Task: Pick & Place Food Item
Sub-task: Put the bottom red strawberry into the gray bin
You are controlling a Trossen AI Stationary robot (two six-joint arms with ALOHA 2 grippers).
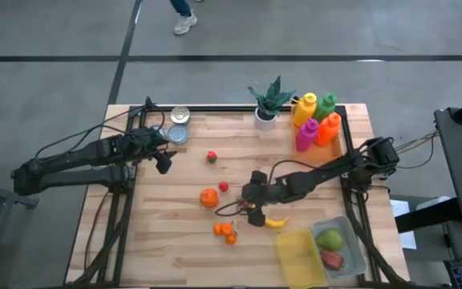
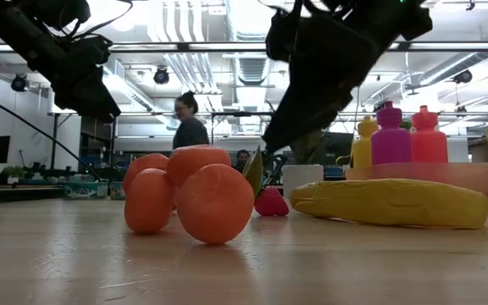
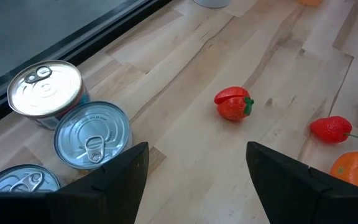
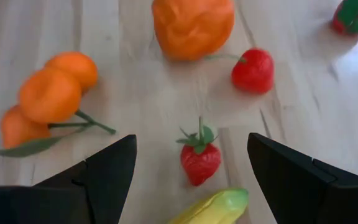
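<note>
The right gripper (image 4: pixel 191 168), fingers spread, hovers directly above the strawberry (image 4: pixel 200 159) on the counter (image 4: pixel 135 106); the banana (image 4: pixel 211 208) lies just beside it. The left gripper (image 3: pixel 196 171), also spread, waits near the cans (image 3: pixel 92 134).

Light is bright and even, coming from overhead fixtures that flare white along the ceiling in the low view. There the arms read as dark silhouettes against that glare, and the nearest stretch of bench (image 2: pixel 244 271) is soft. From above, shadows under the fruit are faint and short. The right wrist view is slightly blurred, with pale glare on the wood.
</note>
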